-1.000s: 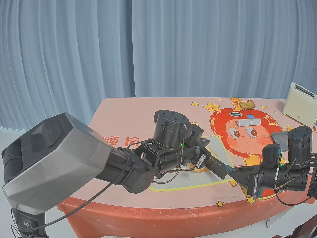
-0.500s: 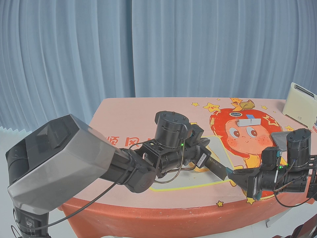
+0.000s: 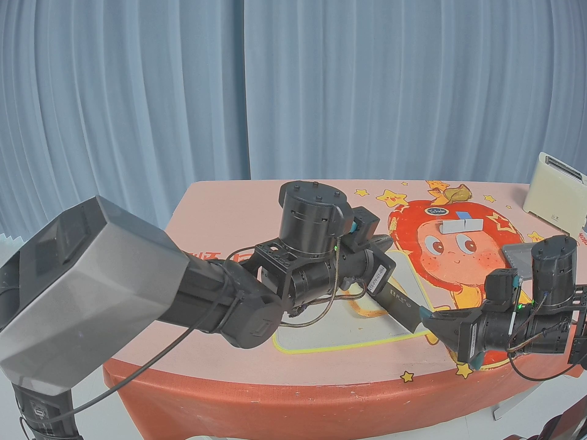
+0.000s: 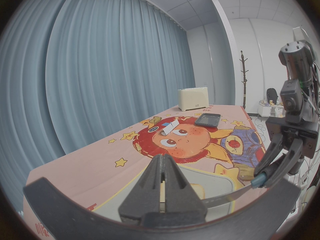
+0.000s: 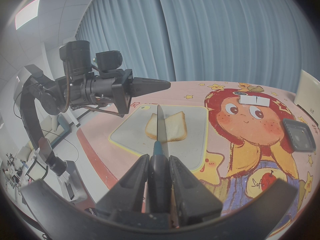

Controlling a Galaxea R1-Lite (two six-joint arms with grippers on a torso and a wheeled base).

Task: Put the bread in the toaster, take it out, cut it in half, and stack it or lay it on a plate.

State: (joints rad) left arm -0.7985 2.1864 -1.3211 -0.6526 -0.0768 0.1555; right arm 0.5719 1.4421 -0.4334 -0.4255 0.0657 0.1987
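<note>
I note the left gripper (image 5: 165,82), fingers pressed together, above the white yellow-rimmed cutting board (image 5: 133,134) near the table's front edge. The pale bread slice (image 5: 175,127) lies on the board. The steel-bladed knife (image 5: 162,124) crosses it, its handle pinched by the right gripper (image 5: 158,157).

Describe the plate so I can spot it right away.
On the pink tablecloth, look toward the cream toaster at the far right corner. The plate lies flat just nearer than it, beside the cartoon face. It is a dark, square, shallow tray, unlike the pale cutting board holding the bread.
</note>
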